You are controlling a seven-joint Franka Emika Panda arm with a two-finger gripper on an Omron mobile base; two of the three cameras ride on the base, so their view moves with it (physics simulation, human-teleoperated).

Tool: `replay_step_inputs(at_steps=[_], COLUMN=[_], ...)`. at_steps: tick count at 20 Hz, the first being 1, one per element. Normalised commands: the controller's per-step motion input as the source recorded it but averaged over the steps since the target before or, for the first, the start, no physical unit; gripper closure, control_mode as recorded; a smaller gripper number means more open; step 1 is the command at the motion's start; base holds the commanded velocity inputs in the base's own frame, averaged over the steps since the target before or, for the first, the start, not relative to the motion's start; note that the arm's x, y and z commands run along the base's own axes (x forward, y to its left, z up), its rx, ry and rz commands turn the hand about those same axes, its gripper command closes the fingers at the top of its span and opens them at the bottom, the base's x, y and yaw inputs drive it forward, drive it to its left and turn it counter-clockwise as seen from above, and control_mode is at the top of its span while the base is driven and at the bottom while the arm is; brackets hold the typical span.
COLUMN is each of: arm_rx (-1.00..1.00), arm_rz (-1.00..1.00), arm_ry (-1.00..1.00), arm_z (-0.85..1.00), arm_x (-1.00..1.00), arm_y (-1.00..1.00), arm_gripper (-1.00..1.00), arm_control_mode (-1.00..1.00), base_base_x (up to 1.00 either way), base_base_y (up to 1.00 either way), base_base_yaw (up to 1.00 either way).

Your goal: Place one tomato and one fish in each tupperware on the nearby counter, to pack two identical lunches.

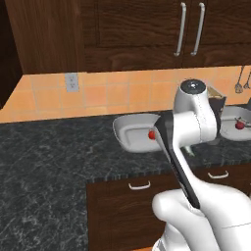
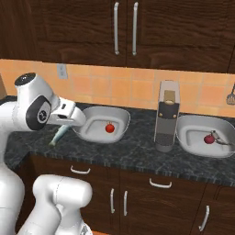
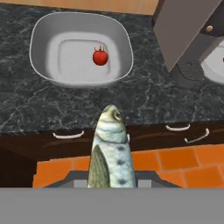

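Gripper [image 3: 112, 183] clamped on a fish [image 3: 110, 148], head forward, carried short of the worktop [image 3: 144, 98] edge toward the left tupperware [image 3: 41, 65] holding one tomato [image 3: 100, 57]. Beyond the coffee machine, right tupperware [image 2: 193, 126] already with tomato [image 2: 209, 138] and fish [image 2: 221, 139].

The left base view looks forward and down from behind the arm, which rises at its lower right and hides part of the worktop [image 1: 49, 152]. The right base view faces the same worktop [image 2: 137, 156] from the other side, the arm at its lower left. Both share the near tupperware [image 1: 128, 128] [image 2: 94, 120], the far tupperware [image 1: 245, 133] [image 2: 193, 126] and the tiled wall [image 1: 108, 93] [image 2: 114, 87]. The hand view looks steeply down, close over the worktop's front edge [image 3: 144, 127], onto the near tupperware [image 3: 41, 39].
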Motion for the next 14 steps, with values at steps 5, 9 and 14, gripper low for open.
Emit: replay_step_inputs(at_steps=[5, 9, 14], arm_rx=[-0.01, -0.10, -0.01], arm_rz=[0.06, 0.00, 0.11], arm_ry=[0.09, 0.01, 0.03], arm_z=[0.00, -0.14, -0.49], arm_x=[1.00, 0.93, 0.79], arm_y=[0.18, 0.02, 0.01], arm_gripper=[1.00, 1.00, 1.00], arm_control_mode=[-1.00, -1.00, -1.00], base_base_x=[0.00, 0.00, 0.00], base_base_y=[0.00, 0.00, 0.00], base_base_yaw=[0.00, 0.00, 0.00])
